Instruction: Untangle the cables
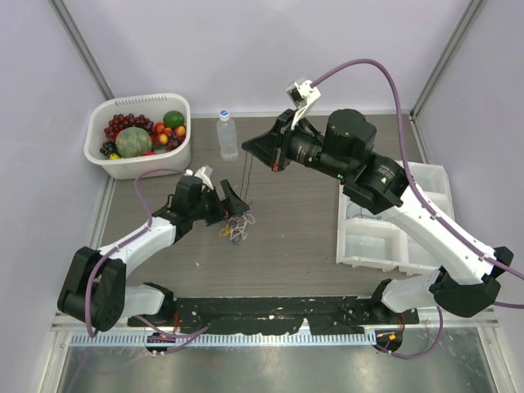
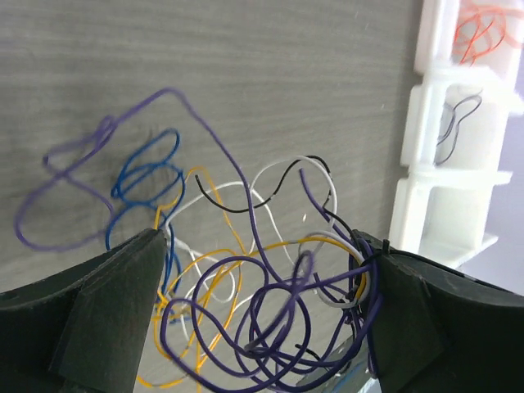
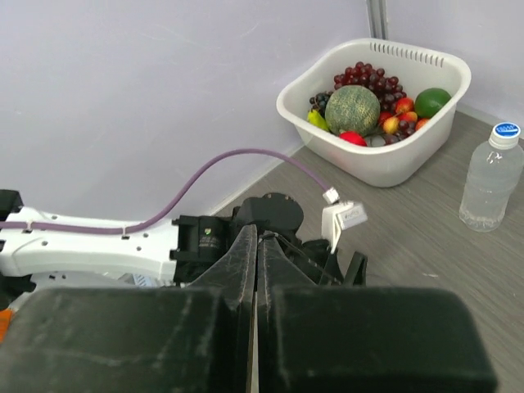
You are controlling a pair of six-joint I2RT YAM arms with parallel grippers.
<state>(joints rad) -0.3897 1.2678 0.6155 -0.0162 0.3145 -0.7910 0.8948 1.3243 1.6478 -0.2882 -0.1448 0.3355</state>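
A tangle of thin cables (image 1: 237, 227) in purple, yellow, blue, white and black lies on the table left of centre. My left gripper (image 1: 235, 206) is over it. In the left wrist view the jaws of that gripper (image 2: 262, 241) stand wide apart with the tangle (image 2: 270, 311) between them, and some loops hang on the right finger (image 2: 409, 319). My right gripper (image 1: 248, 150) is raised above the tangle, shut on a thin black cable (image 1: 245, 184) that runs straight down into it. In the right wrist view the shut gripper (image 3: 259, 233) pinches this black cable (image 3: 282, 244).
A white compartment tray (image 1: 393, 246) stands at the right; in the left wrist view the tray (image 2: 434, 98) holds an orange cable (image 2: 479, 33) and a dark cable (image 2: 454, 123). A white fruit basket (image 1: 123, 168) and a water bottle (image 1: 227, 135) stand at the back left.
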